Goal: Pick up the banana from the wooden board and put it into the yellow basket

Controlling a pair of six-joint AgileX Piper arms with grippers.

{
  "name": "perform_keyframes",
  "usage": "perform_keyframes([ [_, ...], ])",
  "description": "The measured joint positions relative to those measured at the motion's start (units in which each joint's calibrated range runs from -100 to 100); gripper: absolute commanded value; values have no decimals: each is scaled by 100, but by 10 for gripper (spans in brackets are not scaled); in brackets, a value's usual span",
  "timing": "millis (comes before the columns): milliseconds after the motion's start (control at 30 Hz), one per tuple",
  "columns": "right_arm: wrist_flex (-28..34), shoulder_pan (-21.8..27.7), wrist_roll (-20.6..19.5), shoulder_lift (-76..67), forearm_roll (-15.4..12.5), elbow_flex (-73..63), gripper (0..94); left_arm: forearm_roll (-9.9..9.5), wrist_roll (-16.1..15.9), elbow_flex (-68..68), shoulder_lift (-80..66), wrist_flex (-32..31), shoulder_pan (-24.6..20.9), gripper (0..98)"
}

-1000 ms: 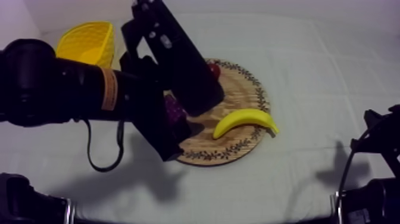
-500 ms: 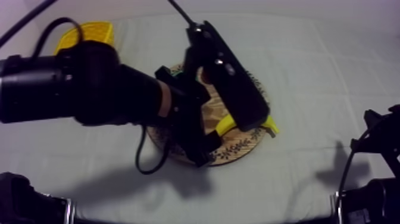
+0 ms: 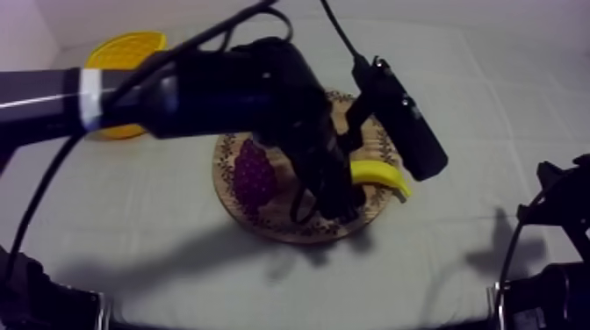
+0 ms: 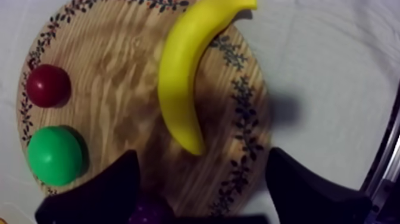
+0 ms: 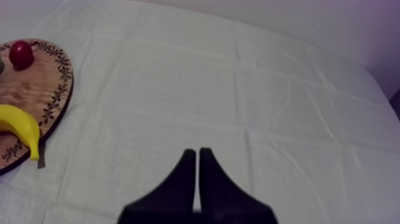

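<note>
The yellow banana (image 3: 381,174) lies on the right side of the round wooden board (image 3: 263,221). My left arm reaches in from the left, and my left gripper (image 3: 342,197) hangs over the board right at the banana. In the left wrist view the gripper (image 4: 201,156) is open. Its two fingers stand wide apart just short of the banana (image 4: 178,77), and nothing is between them. The yellow basket (image 3: 123,53) stands at the far left. My right gripper (image 5: 197,152) is shut on nothing above bare cloth, with the banana (image 5: 18,128) and board (image 5: 36,83) far off.
The board (image 4: 119,53) also holds a small red fruit (image 4: 47,85), a green pear (image 4: 55,155) and a bunch of purple grapes (image 3: 255,171). My right arm (image 3: 553,228) rests low at the right edge. Open cloth lies between it and the board.
My left arm has swung from the basket side rightward across the board, and its gripper now hangs at the banana. The grapes have come out from under the arm. The right arm is still.
</note>
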Motion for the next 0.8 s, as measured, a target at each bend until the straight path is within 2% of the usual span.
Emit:
perform_keyframes([
  [200, 0, 0, 0, 0, 0, 0, 3, 122, -89, -1148, 784, 865, -44, 775],
  [600, 0, 0, 0, 0, 0, 0, 3, 320, -397, -1993, 1635, 1353, -185, 760],
  [700, 0, 0, 0, 0, 0, 0, 3, 338, -437, -2112, 1841, 1434, -200, 718],
  [800, 0, 0, 0, 0, 0, 0, 3, 394, -505, -2259, 1975, 1475, -194, 602],
])
